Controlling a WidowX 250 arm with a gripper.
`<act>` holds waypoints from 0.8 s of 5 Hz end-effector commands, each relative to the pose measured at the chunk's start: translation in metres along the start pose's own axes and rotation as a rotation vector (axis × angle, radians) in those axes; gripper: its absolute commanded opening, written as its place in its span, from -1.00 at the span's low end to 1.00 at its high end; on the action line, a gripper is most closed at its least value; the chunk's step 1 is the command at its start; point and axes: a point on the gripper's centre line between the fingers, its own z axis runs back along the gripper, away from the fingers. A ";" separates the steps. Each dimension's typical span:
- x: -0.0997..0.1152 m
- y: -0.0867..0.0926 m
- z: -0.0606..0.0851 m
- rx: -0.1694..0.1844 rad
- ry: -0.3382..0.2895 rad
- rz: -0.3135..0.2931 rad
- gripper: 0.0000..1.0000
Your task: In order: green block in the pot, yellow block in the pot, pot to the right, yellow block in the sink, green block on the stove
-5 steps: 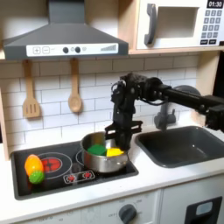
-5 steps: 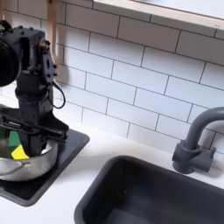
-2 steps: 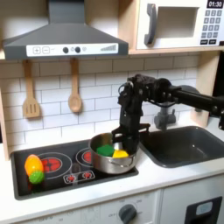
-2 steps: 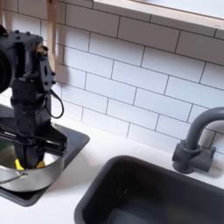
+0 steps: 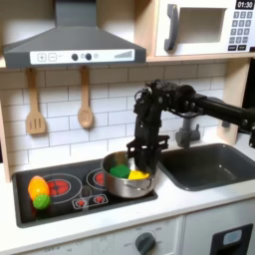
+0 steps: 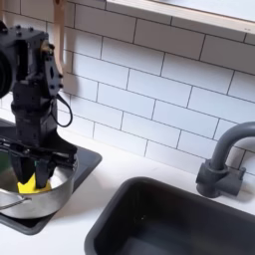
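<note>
Toy kitchen: stove [image 5: 70, 189], sink [image 5: 204, 164], microwave [image 5: 204, 25]

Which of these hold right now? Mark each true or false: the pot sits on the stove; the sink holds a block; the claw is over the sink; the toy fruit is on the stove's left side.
1. The pot sits on the stove: true.
2. The sink holds a block: false, its basin looks empty.
3. The claw is over the sink: false, it is at the pot.
4. The toy fruit is at the stove's left in the first exterior view: true.

A small dark clock display [image 5: 244, 5] on the white microwave [image 5: 204, 27], far right, is showing 01:30.
</note>
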 end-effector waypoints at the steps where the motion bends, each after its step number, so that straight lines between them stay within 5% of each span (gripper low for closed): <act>1: -0.004 0.009 0.000 0.025 0.023 0.099 1.00; 3: -0.007 0.007 -0.003 0.026 0.035 0.159 1.00; 4: -0.011 0.006 -0.007 0.016 0.046 0.246 1.00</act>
